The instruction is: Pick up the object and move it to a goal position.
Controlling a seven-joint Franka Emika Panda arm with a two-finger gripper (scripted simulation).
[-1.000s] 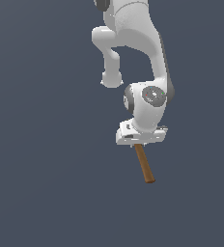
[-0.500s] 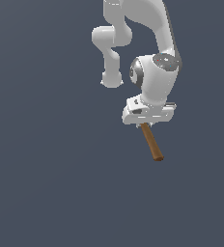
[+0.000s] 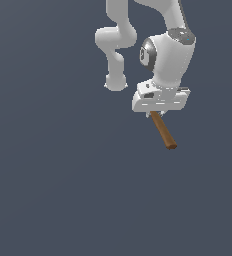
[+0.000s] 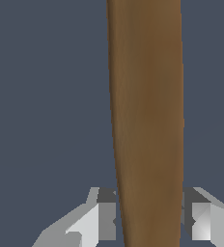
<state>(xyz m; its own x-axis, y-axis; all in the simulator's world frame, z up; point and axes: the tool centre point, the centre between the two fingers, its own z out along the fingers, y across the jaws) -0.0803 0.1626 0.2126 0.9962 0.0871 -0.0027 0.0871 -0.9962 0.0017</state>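
Jaws (image 4: 148,219) pinch hammer (image 3: 163,131) handle in wrist view; exterior view hides head, probably behind hand.

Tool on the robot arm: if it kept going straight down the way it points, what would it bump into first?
Probably nothing soon. The tool is shut on the hammer, whose handle pokes out ahead. Beyond it both views show only plain grey, and depth is unclear.

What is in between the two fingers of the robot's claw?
The hammer's brown wooden handle fills the gap between the end effector fingers, seen clearly in the wrist view.
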